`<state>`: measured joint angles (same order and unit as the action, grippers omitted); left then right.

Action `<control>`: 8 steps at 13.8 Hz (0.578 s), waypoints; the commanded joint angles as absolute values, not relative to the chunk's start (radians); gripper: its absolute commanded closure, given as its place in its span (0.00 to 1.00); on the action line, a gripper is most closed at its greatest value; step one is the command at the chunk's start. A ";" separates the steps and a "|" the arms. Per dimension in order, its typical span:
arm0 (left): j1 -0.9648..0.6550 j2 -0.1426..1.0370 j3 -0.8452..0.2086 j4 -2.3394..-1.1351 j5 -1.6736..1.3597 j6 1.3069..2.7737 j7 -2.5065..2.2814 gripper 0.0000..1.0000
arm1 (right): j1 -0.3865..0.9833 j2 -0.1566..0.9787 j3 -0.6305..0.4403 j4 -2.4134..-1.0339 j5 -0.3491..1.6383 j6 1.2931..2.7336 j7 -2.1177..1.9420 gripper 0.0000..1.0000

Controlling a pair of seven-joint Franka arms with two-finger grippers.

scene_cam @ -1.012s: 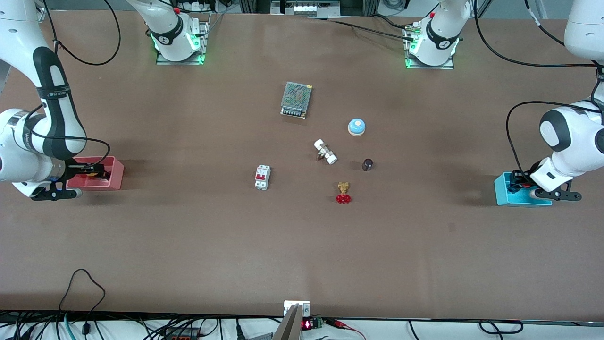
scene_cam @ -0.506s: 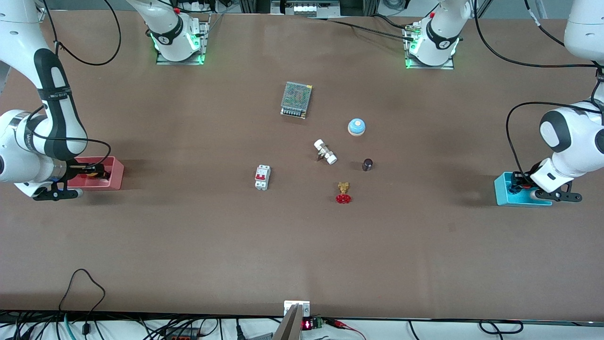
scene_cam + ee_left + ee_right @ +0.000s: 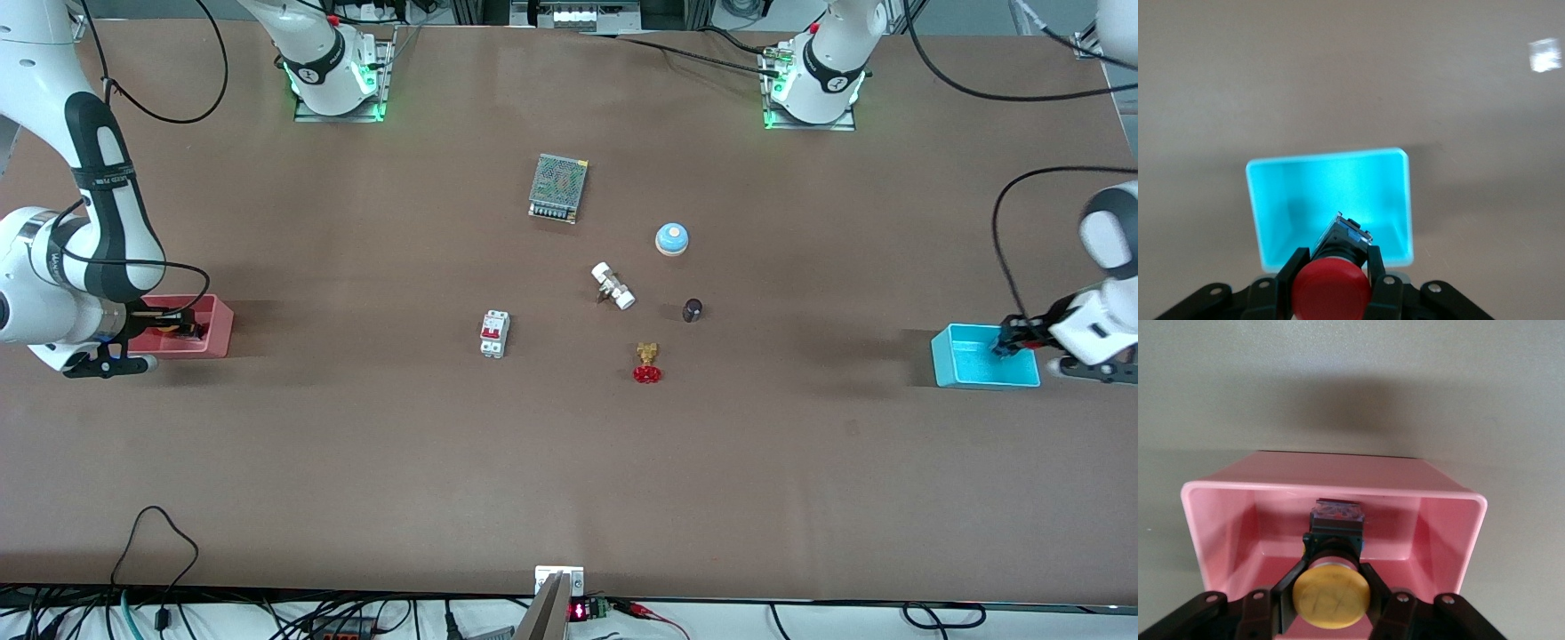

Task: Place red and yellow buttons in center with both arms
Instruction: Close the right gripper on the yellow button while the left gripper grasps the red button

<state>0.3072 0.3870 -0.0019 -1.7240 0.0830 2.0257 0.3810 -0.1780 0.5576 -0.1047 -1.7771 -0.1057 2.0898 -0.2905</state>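
At either end of the worktop [image 3: 569, 462], both arms are working over small bins: the left arm is hanging over the blue bin [image 3: 965, 356], the right arm is dipping into the pink bin [image 3: 219, 331]. Both buttons are looking light, rigid and smooth-capped, so a pinch on the dark body under the cap is suiting them best. That is where the left gripper [image 3: 1333, 280] is clamping the red button [image 3: 1331, 291], clear above its bin, while the right gripper [image 3: 1330, 587] is squeezing the yellow button [image 3: 1331, 597] down inside its bin.

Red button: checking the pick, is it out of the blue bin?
Out. The red button sits between the left gripper's fingers above the blue bin.
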 commanded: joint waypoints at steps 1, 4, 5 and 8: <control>0.252 0.399 -0.008 -1.580 0.097 1.841 0.384 0.76 | -0.181 0.554 -0.101 -1.786 -0.124 2.098 -0.302 0.72; 0.174 0.393 -0.026 -1.569 0.095 1.822 0.387 0.76 | -0.178 0.543 -0.101 -1.783 -0.124 2.083 -0.316 0.72; 0.151 0.393 -0.035 -1.569 0.092 1.816 0.371 0.76 | -0.178 0.532 -0.101 -1.778 -0.123 2.066 -0.331 0.72; 0.066 0.411 -0.055 -1.586 0.087 1.816 0.190 0.76 | -0.178 0.422 -0.097 -1.767 -0.107 1.972 -0.345 0.72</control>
